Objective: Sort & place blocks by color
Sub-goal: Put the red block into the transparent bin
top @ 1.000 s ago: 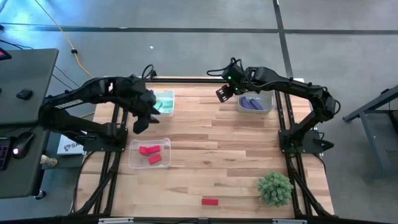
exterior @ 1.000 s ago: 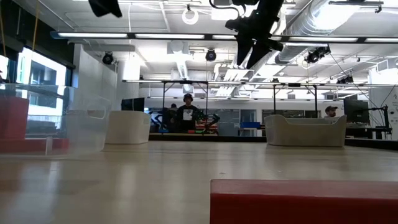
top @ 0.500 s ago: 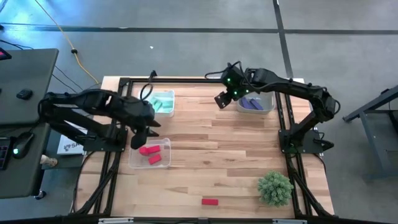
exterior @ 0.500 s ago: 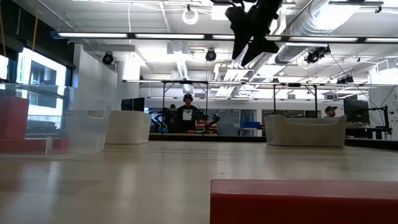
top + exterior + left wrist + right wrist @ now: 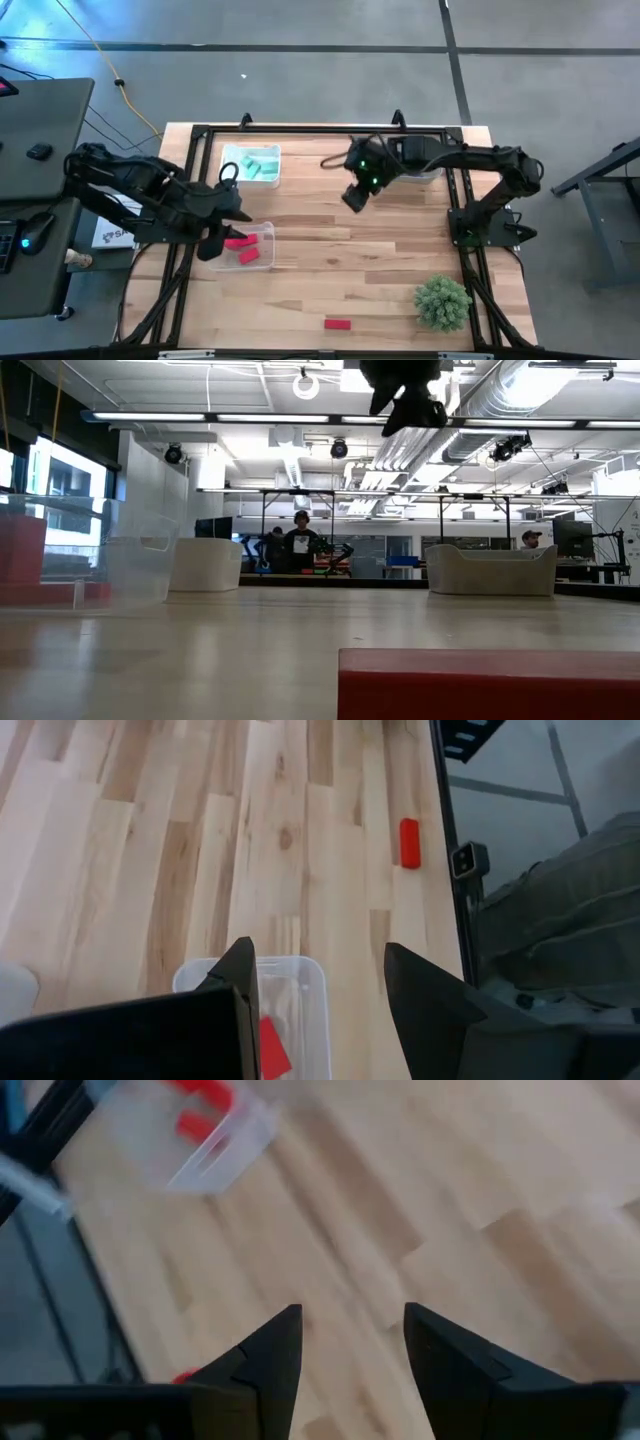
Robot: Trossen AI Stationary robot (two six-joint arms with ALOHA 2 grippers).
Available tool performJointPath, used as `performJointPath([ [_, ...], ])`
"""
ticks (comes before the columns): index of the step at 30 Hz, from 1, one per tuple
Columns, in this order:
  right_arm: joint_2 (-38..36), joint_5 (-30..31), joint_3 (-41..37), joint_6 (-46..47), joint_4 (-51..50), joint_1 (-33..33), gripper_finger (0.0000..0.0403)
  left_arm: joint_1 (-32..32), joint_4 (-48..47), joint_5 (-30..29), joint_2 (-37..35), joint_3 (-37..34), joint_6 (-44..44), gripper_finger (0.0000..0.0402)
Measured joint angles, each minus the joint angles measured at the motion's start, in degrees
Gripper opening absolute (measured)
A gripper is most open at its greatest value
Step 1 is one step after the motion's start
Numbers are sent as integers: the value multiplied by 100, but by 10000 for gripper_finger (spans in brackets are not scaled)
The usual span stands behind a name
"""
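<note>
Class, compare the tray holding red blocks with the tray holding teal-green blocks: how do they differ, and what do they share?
The red-block tray sits nearer the table's front; the teal-green tray sits at the back edge. The left gripper is at the red-block tray's edge; nothing is by the teal-green tray. One red block is still loose on the table. Both trays are plastic on the table's left side.

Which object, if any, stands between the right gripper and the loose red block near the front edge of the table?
Nothing visible does. The right gripper, open, hangs over bare wood, and the boards down to the red block are clear. The spiky green plant stands off to the side, not on that line.
</note>
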Motion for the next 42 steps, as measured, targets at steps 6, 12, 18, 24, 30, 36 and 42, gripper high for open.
performJointPath([
  [6,0,-84,0,371,24,699,165,-279,-4,-134,5,0,-74,124],
  [12,0,320,2,508,306,1494,165,-421,-6,-203,5,0,-74,124],
  [18,2,905,0,390,499,2266,174,-452,-7,-348,5,0,-85,124],
  [24,51,1539,0,251,820,2902,206,-452,-7,-354,5,0,-91,124],
  [30,371,1941,0,-131,1144,3413,211,-452,2,-411,25,-2,-89,124],
  [36,886,1984,-2,-375,1171,3750,211,-452,3,-537,75,-4,-164,124],
  [42,1414,1960,-2,-371,1273,3968,211,-443,-31,-1185,165,-4,-678,124],
])
